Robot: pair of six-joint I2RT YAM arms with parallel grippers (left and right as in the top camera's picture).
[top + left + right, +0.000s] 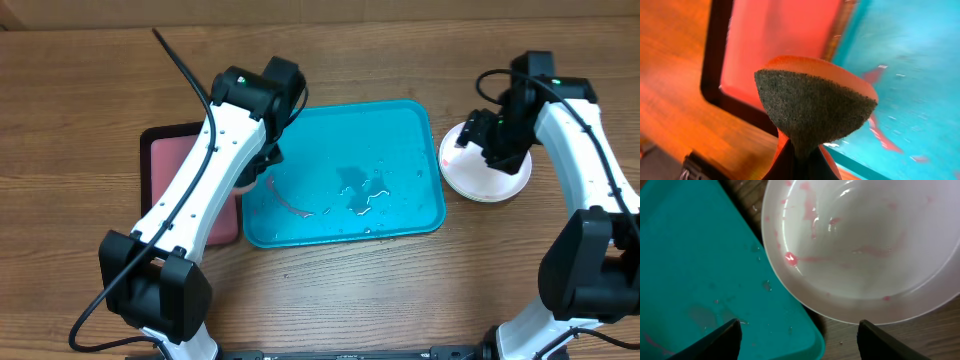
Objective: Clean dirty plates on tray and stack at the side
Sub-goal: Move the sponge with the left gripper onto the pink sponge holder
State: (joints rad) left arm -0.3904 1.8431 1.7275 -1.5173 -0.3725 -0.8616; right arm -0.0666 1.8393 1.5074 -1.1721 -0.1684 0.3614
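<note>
Overhead view: turquoise tray (pixel 400 130) seen at bench (pixel 80 80) centre, wet, red smear (pixel 290 206) toward its 8 o'clock corner. Just off tray's 3 o'clock edge, white plate (pixel 470 182), pink-streaked, set on bench. Right pincer (pixel 799 336) positioned above plate, jaws spread wide, nothing held. Left pincer (pixel 799 159) clamped on sponge (pixel 812 105) at tray's 9 o'clock edge, beside pink tray (pixel 170 165).

White plate (pixel 865 265) fills upper right, lying on wooden table (pixel 940 335). Pink-red smears and one bright red blob across its inside. Turquoise tray (pixel 700 270) at left, rounded corner just beside plate rim; contact unclear. Water droplets on tray, faint red streak at lower left. Right gripper (pixel 797 337) fingers (pixel 722 340) spread wide, nothing between.
</note>
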